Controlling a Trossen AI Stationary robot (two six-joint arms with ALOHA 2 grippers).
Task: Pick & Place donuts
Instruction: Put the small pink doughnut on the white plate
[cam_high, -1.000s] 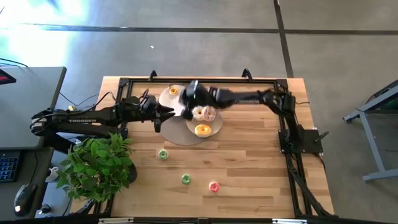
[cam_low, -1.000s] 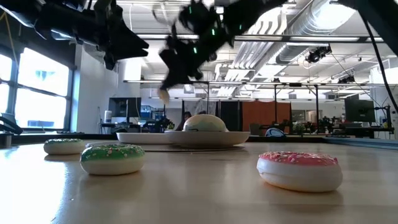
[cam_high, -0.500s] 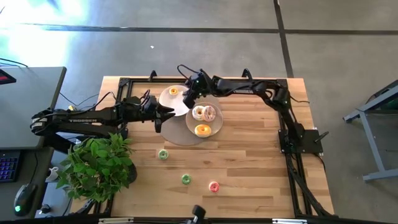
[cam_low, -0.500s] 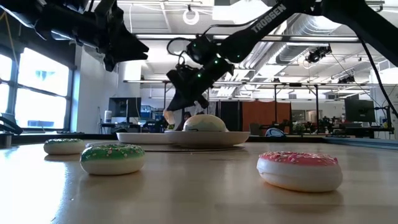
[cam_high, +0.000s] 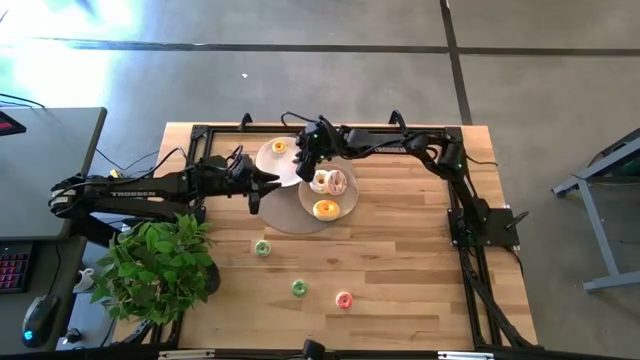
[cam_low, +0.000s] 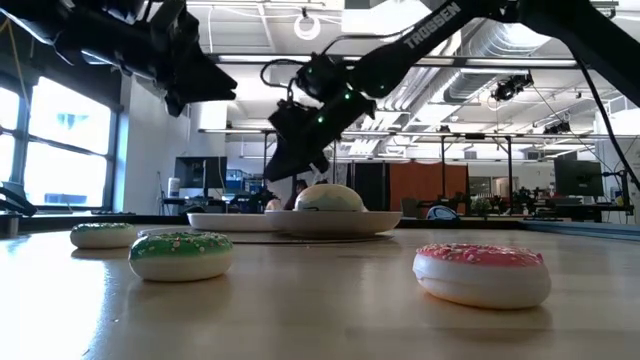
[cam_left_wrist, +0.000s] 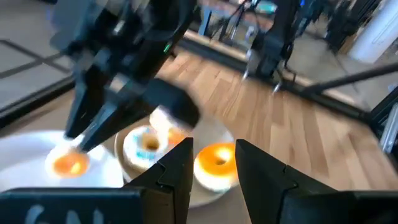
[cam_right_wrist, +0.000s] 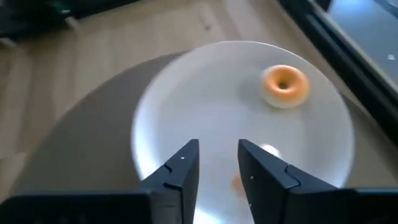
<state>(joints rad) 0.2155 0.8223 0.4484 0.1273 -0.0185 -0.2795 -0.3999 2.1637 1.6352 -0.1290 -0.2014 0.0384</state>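
Observation:
A small orange donut (cam_high: 279, 147) lies on the white plate (cam_high: 268, 163) at the table's far side. The beige plate (cam_high: 345, 211) beside it carries a white-frosted donut (cam_high: 320, 181), a pink-frosted one (cam_high: 338, 183) and a yellow-orange one (cam_high: 326, 209). Two green donuts (cam_high: 262, 248) (cam_high: 299, 288) and a pink one (cam_high: 344, 299) lie on the bare table nearer the front. My right gripper (cam_right_wrist: 219, 163) hangs open, fingers down, just above the white plate (cam_right_wrist: 205, 99). A small pale-and-orange thing (cam_right_wrist: 267, 150) shows on the plate past one finger, partly hidden. My left gripper (cam_left_wrist: 214, 163) waits open, raised at the white plate's left.
A potted green plant (cam_high: 160, 265) stands at the table's near left corner. A black frame (cam_high: 470, 235) runs along the right and far edges. Bare wood lies to the right of the plates and between the loose donuts.
My right gripper has come down toward the white plate, ending close above it. In the low view a small pale thing under its fingertips has gone down with it to plate level. The left arm has kept still.

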